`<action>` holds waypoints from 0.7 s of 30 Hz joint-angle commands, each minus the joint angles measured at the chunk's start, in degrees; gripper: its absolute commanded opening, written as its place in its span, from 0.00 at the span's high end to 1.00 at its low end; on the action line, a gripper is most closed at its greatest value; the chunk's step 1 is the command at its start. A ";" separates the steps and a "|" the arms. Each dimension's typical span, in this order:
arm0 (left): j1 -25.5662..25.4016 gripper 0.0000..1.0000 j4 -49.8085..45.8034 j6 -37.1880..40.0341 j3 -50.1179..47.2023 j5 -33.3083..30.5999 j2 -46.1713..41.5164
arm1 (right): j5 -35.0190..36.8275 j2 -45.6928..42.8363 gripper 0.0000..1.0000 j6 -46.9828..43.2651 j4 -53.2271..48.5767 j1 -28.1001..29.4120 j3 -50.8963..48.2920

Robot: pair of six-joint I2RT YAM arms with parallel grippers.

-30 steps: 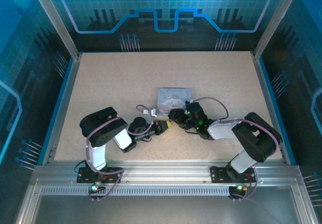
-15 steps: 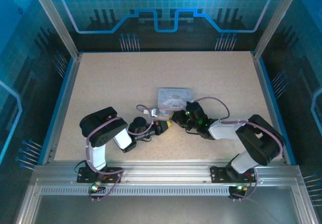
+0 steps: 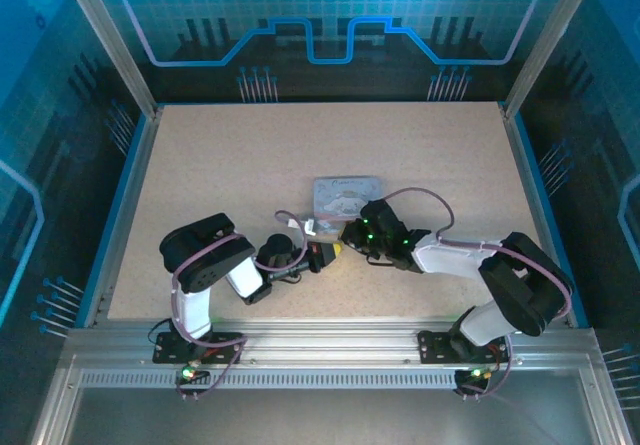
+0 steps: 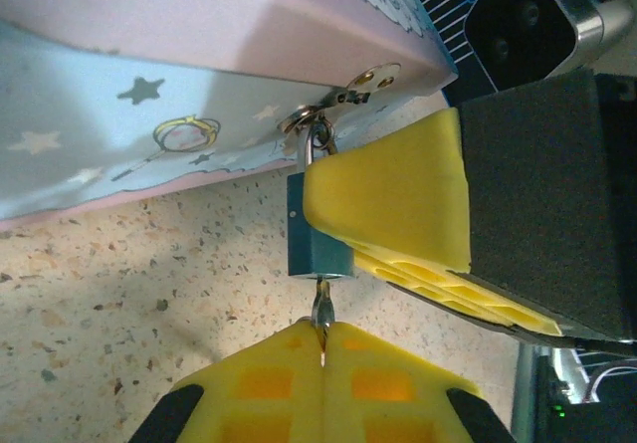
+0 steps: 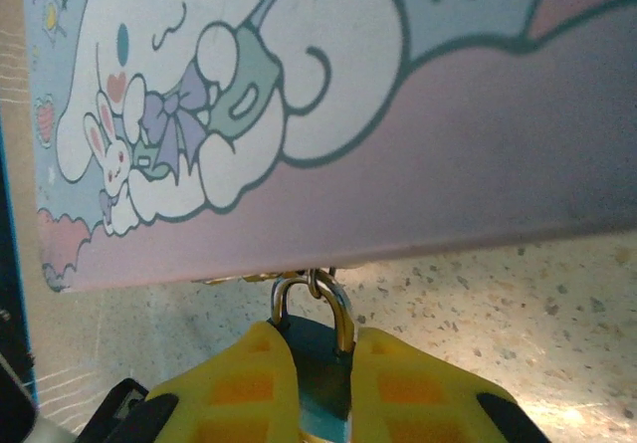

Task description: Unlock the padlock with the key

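Note:
The small teal padlock (image 4: pixel 317 234) hangs by its metal shackle (image 5: pixel 333 309) from the hasp of the tin. My right gripper (image 5: pixel 323 383) is shut on the padlock body, its yellow fingers (image 4: pixel 398 199) on either side. The thin metal key (image 4: pixel 321 309) pokes into the bottom of the padlock, and my left gripper (image 4: pixel 323 348) is shut on its other end. From above, the two grippers meet tip to tip (image 3: pixel 338 247) just in front of the tin; lock and key are too small to make out there.
The pale grey-blue and pink tin (image 3: pixel 345 197) with a cartoon picture (image 5: pixel 199 95) lies flat mid-table, directly behind the padlock. Speckled tabletop (image 3: pixel 300 145) stretches around it, bounded by blue side rails (image 3: pixel 125 205).
The right arm's elbow has swung a little outward and its wrist has shifted slightly left. The left arm has barely moved; both grippers stay at the tin's front edge.

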 commanded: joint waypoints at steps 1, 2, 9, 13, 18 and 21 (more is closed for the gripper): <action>-0.73 1.00 1.38 5.98 -0.68 -4.67 0.35 | 0.73 -0.48 1.00 -0.52 -6.51 1.60 2.40; -0.95 1.00 0.75 6.79 -0.65 -5.03 0.14 | 0.95 -0.31 1.00 -0.31 -6.96 1.76 2.70; -2.34 1.00 -4.64 12.05 -0.31 -7.91 -2.43 | 1.50 0.44 1.00 0.20 -9.13 2.16 4.05; -3.18 1.00 -8.70 15.15 0.13 -9.10 -4.76 | 1.36 0.61 1.00 0.00 -9.84 2.31 4.57; -4.74 1.00 -11.46 18.61 1.14 -10.16 -6.23 | 1.45 0.52 1.00 0.15 -10.14 2.38 4.83; -5.97 1.00 -13.19 20.91 1.76 -11.38 -7.18 | 1.56 0.48 1.00 0.13 -10.25 2.41 4.78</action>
